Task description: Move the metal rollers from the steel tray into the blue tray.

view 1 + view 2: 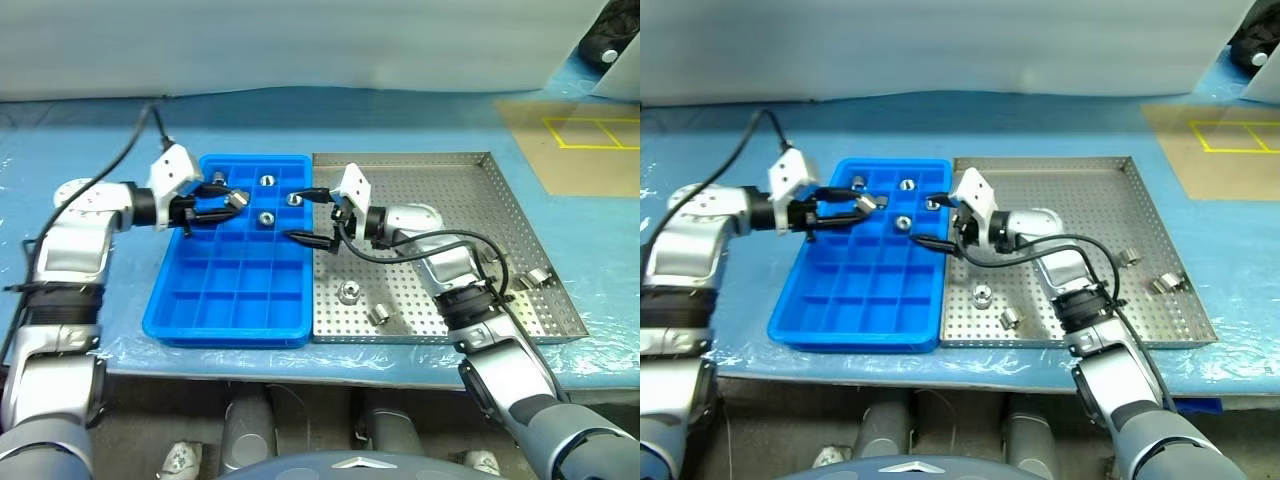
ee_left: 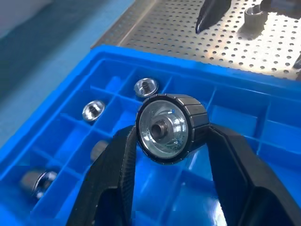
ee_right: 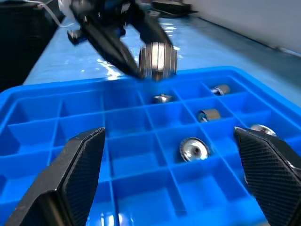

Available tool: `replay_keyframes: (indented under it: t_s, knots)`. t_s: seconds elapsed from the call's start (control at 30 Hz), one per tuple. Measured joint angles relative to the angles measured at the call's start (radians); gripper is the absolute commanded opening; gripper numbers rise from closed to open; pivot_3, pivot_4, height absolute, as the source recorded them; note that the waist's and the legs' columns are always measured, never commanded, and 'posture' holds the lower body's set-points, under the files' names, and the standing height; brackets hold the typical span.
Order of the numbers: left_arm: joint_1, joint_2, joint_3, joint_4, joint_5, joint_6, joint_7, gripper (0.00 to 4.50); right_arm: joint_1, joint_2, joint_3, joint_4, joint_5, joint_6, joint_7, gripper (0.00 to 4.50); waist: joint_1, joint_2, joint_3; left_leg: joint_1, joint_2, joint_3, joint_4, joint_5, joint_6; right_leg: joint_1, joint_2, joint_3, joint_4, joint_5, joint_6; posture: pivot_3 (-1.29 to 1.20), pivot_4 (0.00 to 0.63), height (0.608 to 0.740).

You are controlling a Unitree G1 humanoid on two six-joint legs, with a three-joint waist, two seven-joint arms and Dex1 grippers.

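Covering the table (image 1: pixel 420 140), blue plastic sheeting.

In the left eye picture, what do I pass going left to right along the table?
Left gripper with its fingers shut on a metal roller → blue tray → right gripper, fingers open → steel tray → yellow-taped brown mat.

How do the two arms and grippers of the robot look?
Both arms are silver-grey metal segments with black joints. A white boxy block sits at each wrist, and a black cable runs along each arm. The left gripper and the right gripper each have two black tapered fingers with textured pads.
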Motion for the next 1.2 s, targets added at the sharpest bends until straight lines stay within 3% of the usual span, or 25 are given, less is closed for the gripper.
replay_keyframes:
  t_s: [0.23, 0.43, 0.9, 1.13, 1.2]
  knots:
    - [0.347, 0.069, 0.119, -0.249, -0.089, 0.115, 0.071, 1.88, -0.055, 0.061, 0.008, 0.093, -0.008, -0.054, 0.070, 4.50, 0.017, -0.001, 0.000, -0.003, 0.003, -0.004, -0.007, 0.003, -0.006, -0.004, 0.003, -0.004, 0.000, -0.001, -0.001, 0.34, 0.150, 0.740]
    - [0.494, 0.077, 0.199, -0.317, -0.123, 0.124, 0.145, 1.88, -0.078, 0.098, 0.015, 0.106, -0.009, -0.062, 0.112, 4.50, 0.042, 0.000, 0.000, -0.005, 0.013, -0.007, -0.009, 0.007, -0.011, -0.004, 0.010, -0.013, 0.000, -0.004, -0.006, 0.35, 0.150, 0.740]
    - [0.507, 0.060, 0.157, -0.244, -0.152, 0.088, 0.239, 1.88, -0.081, 0.086, 0.013, 0.117, -0.028, -0.067, 0.126, 4.50, 0.046, 0.000, 0.000, -0.006, 0.013, -0.015, -0.011, 0.010, -0.017, -0.004, 0.013, -0.016, 0.002, -0.005, -0.007, 0.31, 0.150, 0.740]
    - [0.489, 0.083, 0.121, -0.199, -0.158, 0.062, 0.235, 4.24, -0.071, 0.079, 0.013, 0.115, -0.035, -0.067, 0.104, 4.50, 0.042, 0.000, 0.000, 0.001, 0.013, -0.016, -0.012, 0.011, -0.018, 0.002, 0.013, -0.015, 0.003, -0.005, -0.008, 0.28, 0.150, 0.740]
    - [0.488, 0.099, 0.108, -0.189, -0.152, 0.044, 0.235, 4.24, -0.068, 0.074, 0.012, 0.109, -0.035, -0.067, 0.098, 4.50, 0.041, 0.000, 0.000, 0.005, 0.013, -0.016, -0.013, 0.011, -0.018, 0.004, 0.013, -0.015, 0.003, -0.005, -0.007, 0.27, 0.150, 0.740]
